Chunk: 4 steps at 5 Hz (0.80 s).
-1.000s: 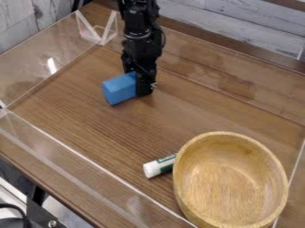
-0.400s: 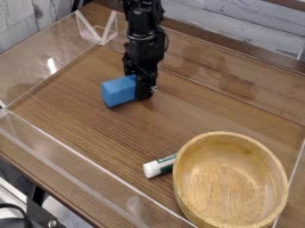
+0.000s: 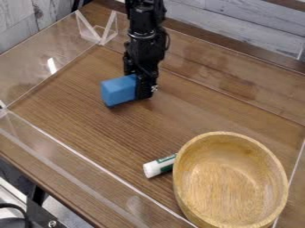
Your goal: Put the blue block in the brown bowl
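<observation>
The blue block (image 3: 118, 90) lies on the wooden table, left of centre. My black gripper (image 3: 142, 89) points straight down with its fingertips at table height, and its jaws are shut on the block's right end. Most of the block sticks out to the left of the fingers. The brown bowl (image 3: 230, 178) sits empty at the front right, well away from the gripper.
A small white-and-green tube (image 3: 160, 165) lies against the bowl's left rim. Clear plastic walls (image 3: 48, 67) fence the table on the left, front and back. A transparent stand (image 3: 95, 31) is at the back left, behind the arm.
</observation>
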Each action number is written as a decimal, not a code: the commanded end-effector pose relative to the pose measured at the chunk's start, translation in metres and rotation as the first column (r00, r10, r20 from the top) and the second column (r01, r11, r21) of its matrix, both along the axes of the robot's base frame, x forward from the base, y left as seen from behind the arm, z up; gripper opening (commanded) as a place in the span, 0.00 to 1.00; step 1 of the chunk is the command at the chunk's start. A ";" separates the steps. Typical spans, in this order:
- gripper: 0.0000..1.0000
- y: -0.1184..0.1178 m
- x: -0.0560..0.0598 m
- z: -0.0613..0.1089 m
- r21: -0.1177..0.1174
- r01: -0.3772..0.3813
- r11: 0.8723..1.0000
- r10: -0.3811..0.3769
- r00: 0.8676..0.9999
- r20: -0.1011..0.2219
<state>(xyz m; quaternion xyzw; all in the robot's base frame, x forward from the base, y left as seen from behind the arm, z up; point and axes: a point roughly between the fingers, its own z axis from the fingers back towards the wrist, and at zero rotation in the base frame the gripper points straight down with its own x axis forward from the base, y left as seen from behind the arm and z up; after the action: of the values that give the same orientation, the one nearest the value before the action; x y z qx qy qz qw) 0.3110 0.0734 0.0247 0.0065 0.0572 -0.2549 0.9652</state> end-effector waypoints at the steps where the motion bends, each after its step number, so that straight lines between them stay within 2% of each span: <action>1: 0.00 0.000 0.017 0.040 0.037 0.009 0.999 -0.013 0.994 0.110; 3: 0.00 -0.007 0.016 0.055 0.055 -0.005 0.998 -0.001 0.994 0.105; 4: 0.00 -0.014 0.013 0.063 0.068 -0.015 0.998 0.007 0.993 0.116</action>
<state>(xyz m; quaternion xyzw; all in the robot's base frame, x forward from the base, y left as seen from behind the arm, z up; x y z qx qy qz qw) 0.3145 0.0584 0.0607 0.0352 0.0523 -0.2478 0.9668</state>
